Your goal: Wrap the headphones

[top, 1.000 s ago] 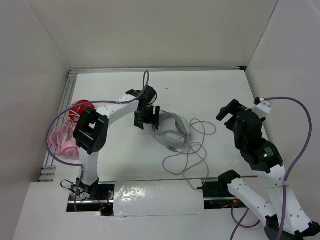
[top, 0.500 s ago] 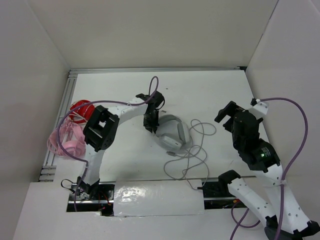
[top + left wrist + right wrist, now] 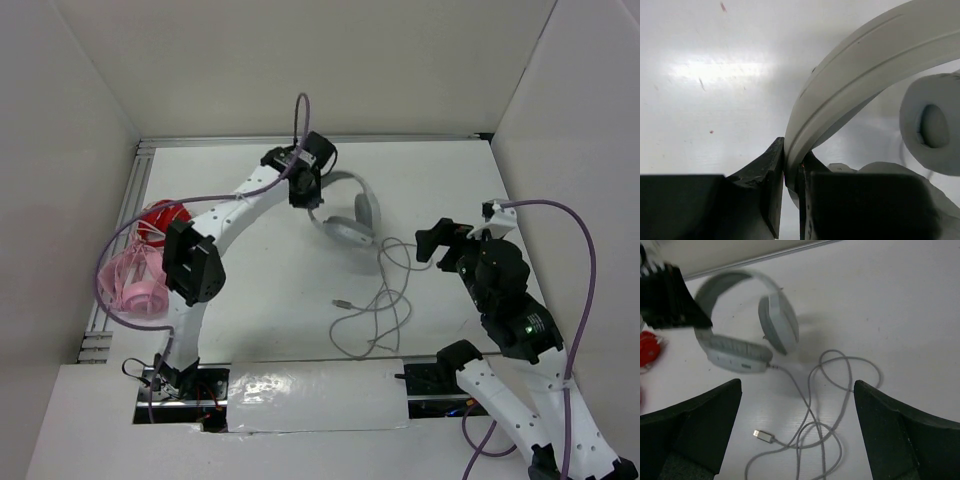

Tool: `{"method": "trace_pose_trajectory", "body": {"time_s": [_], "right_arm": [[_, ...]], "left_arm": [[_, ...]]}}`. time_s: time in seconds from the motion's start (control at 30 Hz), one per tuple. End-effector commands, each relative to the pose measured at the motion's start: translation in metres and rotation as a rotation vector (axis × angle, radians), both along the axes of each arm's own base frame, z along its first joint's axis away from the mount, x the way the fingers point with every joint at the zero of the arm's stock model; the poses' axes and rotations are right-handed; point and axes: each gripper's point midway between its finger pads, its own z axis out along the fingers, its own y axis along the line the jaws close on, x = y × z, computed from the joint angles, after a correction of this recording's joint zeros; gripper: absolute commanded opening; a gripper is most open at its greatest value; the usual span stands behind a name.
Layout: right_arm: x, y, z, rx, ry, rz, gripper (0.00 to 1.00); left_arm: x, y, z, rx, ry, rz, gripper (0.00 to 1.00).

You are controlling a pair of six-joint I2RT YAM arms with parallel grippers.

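Observation:
The light grey headphones (image 3: 352,212) are at the back middle of the table, with my left gripper (image 3: 303,190) shut on their headband (image 3: 855,70). In the left wrist view the band is pinched between both fingers of my left gripper (image 3: 792,170), and one ear cup (image 3: 932,127) shows to the right. The thin grey cable (image 3: 385,300) trails from the lower cup in loose loops and ends in a USB plug (image 3: 343,302). My right gripper (image 3: 440,243) is open above the loops of cable (image 3: 807,405), to the right of the headphones (image 3: 780,322), holding nothing.
Pink headphones (image 3: 135,280) and red headphones (image 3: 160,220) lie together at the left edge by the metal rail. White walls enclose the table on three sides. A glossy white sheet (image 3: 315,395) covers the near edge between the arm bases.
My left gripper closed on the headband and carried the headphones toward the back of the table, dragging the cable out behind. My right gripper moved left and forward over the cable.

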Motion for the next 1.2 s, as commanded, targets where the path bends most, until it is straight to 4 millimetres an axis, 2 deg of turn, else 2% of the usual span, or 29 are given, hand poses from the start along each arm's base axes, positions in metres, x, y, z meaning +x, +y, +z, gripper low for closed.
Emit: {"method": "trace_pose_trajectory", "body": {"time_s": [0.0,0.03,0.1,0.13,0.17,0.2,0.23,0.27,0.3,0.33,0.37,0.4,0.47,0.5,0.53,0.6,0.63,0.67,0.7,0.73,0.87,0.93,0.97,1.0,1.03,1.07,1.1,1.17], "right_arm": [[0.001,0.033,0.012,-0.042,-0.071,0.215,1.0],[0.001,0.036,0.012,-0.047,-0.077,0.239,1.0],[0.001,0.044,0.006,-0.063,-0.065,0.287,1.0],[0.004,0.046,0.008,-0.066,-0.081,0.296,1.0],[0.005,0.049,0.006,-0.069,-0.084,0.306,1.0],[0.008,0.05,0.0,-0.074,-0.071,0.307,1.0],[0.011,0.051,0.002,-0.075,-0.084,0.308,1.0],[0.014,0.053,-0.005,-0.079,-0.08,0.312,1.0],[0.021,0.054,-0.002,-0.078,-0.113,0.305,1.0],[0.024,0.056,-0.004,-0.084,-0.13,0.312,1.0],[0.029,0.059,-0.027,-0.118,-0.116,0.327,1.0],[0.037,0.063,-0.024,-0.11,-0.169,0.332,1.0],[0.037,0.076,-0.044,-0.094,-0.161,0.392,1.0],[0.039,0.084,-0.041,-0.079,-0.2,0.422,1.0],[0.035,0.093,-0.051,-0.084,-0.217,0.479,1.0],[0.034,0.102,-0.048,-0.086,-0.279,0.505,1.0],[0.036,0.1,-0.052,-0.1,-0.283,0.49,1.0],[0.038,0.1,-0.065,-0.12,-0.263,0.477,1.0],[0.038,0.101,-0.064,-0.117,-0.271,0.482,1.0],[0.038,0.104,-0.07,-0.125,-0.259,0.498,1.0],[0.018,0.136,-0.064,-0.085,-0.286,0.672,1.0],[0.014,0.145,-0.065,-0.085,-0.307,0.689,1.0],[0.02,0.141,-0.065,-0.084,-0.316,0.645,1.0],[0.023,0.145,-0.079,-0.096,-0.295,0.637,1.0],[0.035,0.138,-0.075,-0.097,-0.322,0.554,1.0],[0.039,0.138,-0.079,-0.096,-0.317,0.544,1.0],[0.048,0.138,-0.093,-0.13,-0.281,0.524,1.0],[0.05,0.15,-0.1,-0.138,-0.26,0.58,1.0]], "left_arm": [[0.006,0.023,0.15,-0.137,-0.312,0.101,0.0],[0.003,0.034,0.182,-0.189,-0.373,0.123,0.0],[0.002,0.047,0.213,-0.262,-0.427,0.144,0.0],[-0.001,0.053,0.222,-0.293,-0.439,0.16,0.0],[-0.008,0.061,0.249,-0.351,-0.499,0.167,0.0],[-0.011,0.07,0.262,-0.383,-0.528,0.186,0.0],[-0.022,0.078,0.28,-0.415,-0.567,0.193,0.0],[-0.024,0.08,0.295,-0.441,-0.62,0.185,0.0],[-0.028,0.081,0.301,-0.456,-0.641,0.164,0.0],[-0.038,0.087,0.32,-0.485,-0.688,0.151,0.0],[-0.041,0.087,0.329,-0.495,-0.713,0.132,0.0],[-0.044,0.09,0.344,-0.521,-0.748,0.123,0.0],[-0.047,0.093,0.36,-0.541,-0.778,0.124,0.0],[-0.052,0.098,0.374,-0.551,-0.807,0.125,0.0],[-0.05,0.097,0.378,-0.552,-0.813,0.123,0.0],[-0.054,0.1,0.395,-0.572,-0.854,0.118,0.0],[-0.057,0.102,0.402,-0.579,-0.873,0.115,0.0],[-0.062,0.1,0.413,-0.602,-0.906,0.083,0.0],[-0.063,0.101,0.417,-0.611,-0.921,0.082,0.0],[-0.067,0.1,0.423,-0.625,-0.933,0.068,0.0],[-0.077,0.101,0.44,-0.663,-0.972,0.044,0.0],[-0.079,0.102,0.442,-0.669,-0.976,0.041,0.0],[-0.081,0.101,0.443,-0.674,-0.975,0.035,0.0],[-0.083,0.101,0.444,-0.688,-0.972,0.036,0.0],[-0.088,0.099,0.446,-0.703,-0.971,0.017,0.0],[-0.091,0.099,0.448,-0.71,-0.972,0.01,0.0],[-0.093,0.099,0.45,-0.721,-0.977,0.009,0.0],[-0.099,0.101,0.455,-0.729,-0.988,0.004,0.0]]}}
